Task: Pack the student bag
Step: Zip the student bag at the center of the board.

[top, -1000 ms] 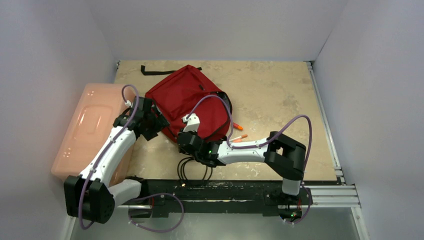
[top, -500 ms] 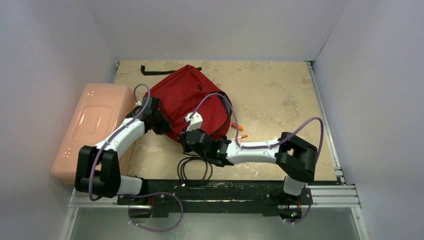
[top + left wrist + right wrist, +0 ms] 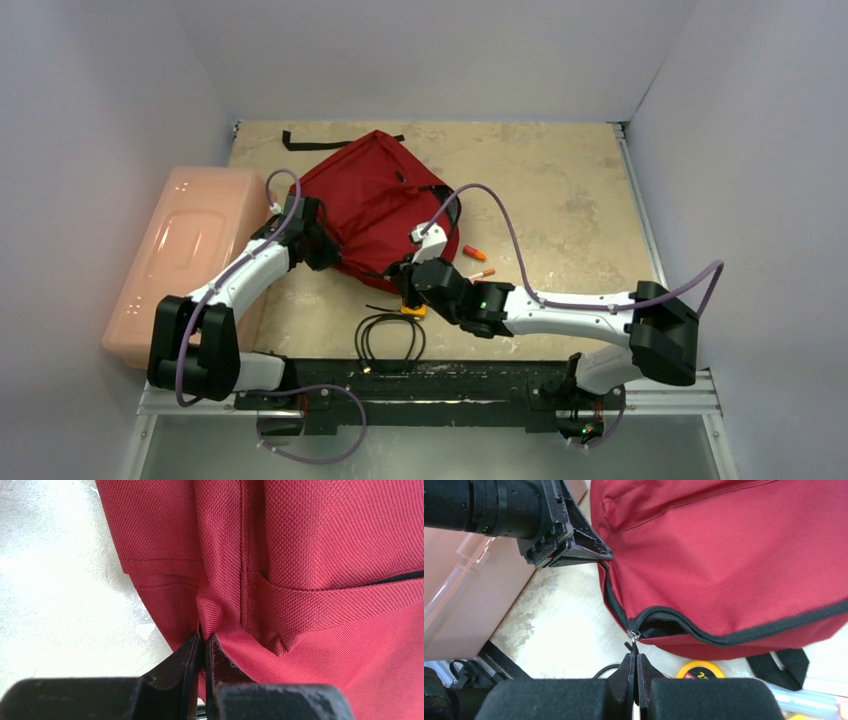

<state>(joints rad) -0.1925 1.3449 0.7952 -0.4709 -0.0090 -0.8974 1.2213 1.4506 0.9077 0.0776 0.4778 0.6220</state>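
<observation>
The student bag [image 3: 380, 195], dark red with black zippers, lies at the table's middle left. My left gripper [image 3: 326, 251] is shut on a fold of its fabric at the bag's left edge; in the left wrist view the fingers [image 3: 192, 652] pinch the red cloth [image 3: 310, 555]. At the bag's near edge my right gripper [image 3: 408, 286] is shut on the zipper pull [image 3: 633, 636]. Beside the pull the black zipper [image 3: 724, 635] gapes over a short dark opening. The right wrist view also catches the left gripper [image 3: 605, 556] against the bag [image 3: 734, 545].
A pale pink plastic box [image 3: 185, 250] stands at the left edge. A yellow round tape measure [image 3: 413, 310] and a coiled black cable [image 3: 388, 338] lie near the front. Two orange pens [image 3: 478, 262] lie right of the bag. A black strap [image 3: 300, 142] trails at the back.
My left gripper went from open to shut on the bag's left edge. My right gripper moved right with the zipper pull, and its arm stretched out to the right.
</observation>
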